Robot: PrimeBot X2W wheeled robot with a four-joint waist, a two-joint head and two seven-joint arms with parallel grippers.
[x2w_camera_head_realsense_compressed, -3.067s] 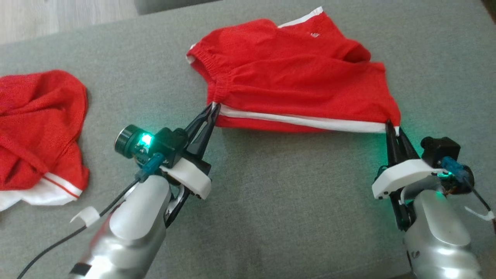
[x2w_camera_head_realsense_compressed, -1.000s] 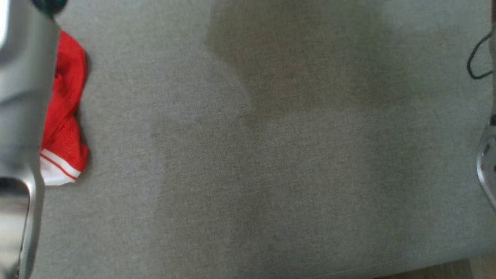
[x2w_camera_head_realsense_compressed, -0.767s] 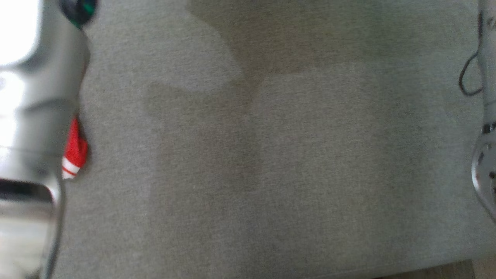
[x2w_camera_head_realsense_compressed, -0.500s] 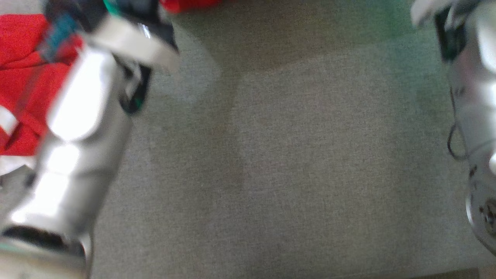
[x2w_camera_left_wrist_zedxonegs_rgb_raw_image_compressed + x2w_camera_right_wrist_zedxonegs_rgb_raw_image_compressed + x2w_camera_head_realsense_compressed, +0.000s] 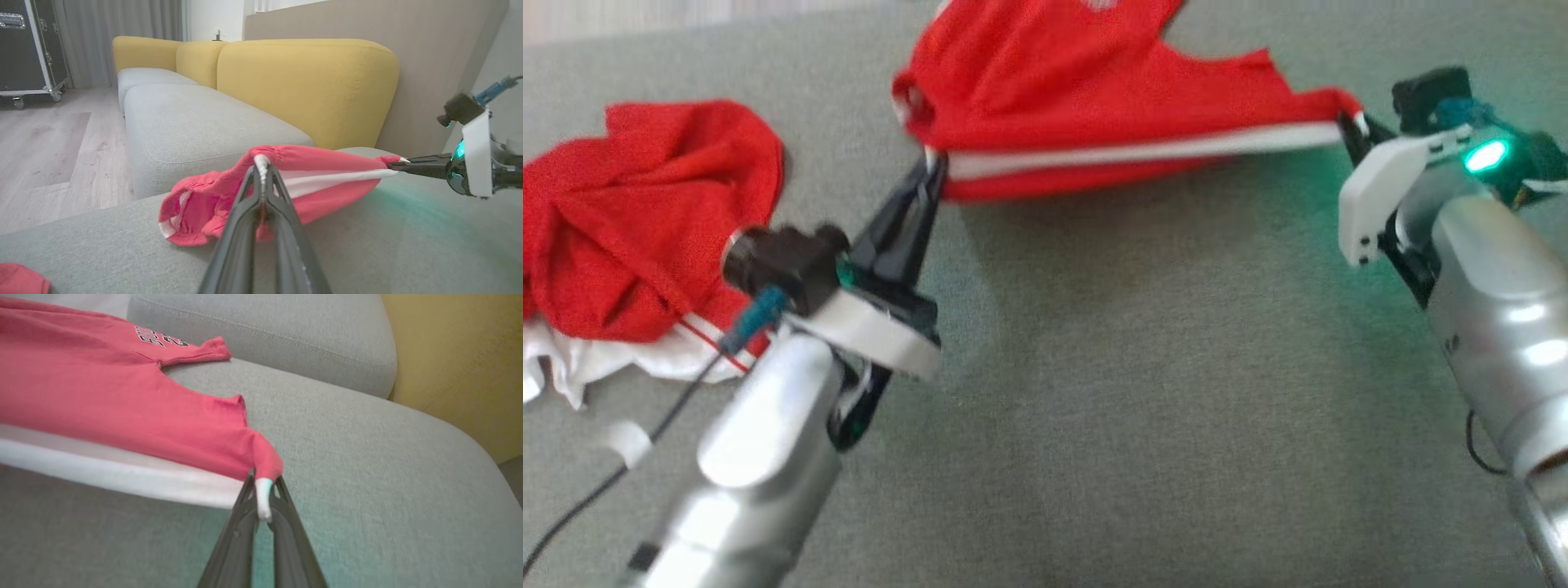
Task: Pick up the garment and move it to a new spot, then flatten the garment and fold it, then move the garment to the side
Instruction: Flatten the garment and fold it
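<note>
The red garment (image 5: pixel 1094 90) hangs taut between the two pincers, and its white stripe (image 5: pixel 1143 151) runs as a straight line from one to the other. The left pincer (image 5: pixel 929 175) is clenched on the gathered waistband corner. The right pincer (image 5: pixel 1349 126) is clenched on the corner at the stripe's other end. At the tips the edge is lifted; beyond them the cloth slopes down onto the grey sofa cushion (image 5: pixel 1135 392).

A few seconds ago the same two corners were pinched, and the garment lay with its stripe already drawn straight between them. Within the last second the head view held bare cushion, a shadow and raised arms at its edges. Now the garment is back down and drawn out. The head view itself has shifted, so how far the garment travelled cannot be told. I judge this a swing-and-lay: the flattening is under way, creases remain past the tips, and no fold has begun.

Well out to the left pincer's outer side lies a second red garment (image 5: pixel 637 220), crumpled. Far beyond the tips stand yellow backrests (image 5: pixel 306 81), a wooden floor (image 5: pixel 41 147) and a black wheeled case (image 5: pixel 28 45).
</note>
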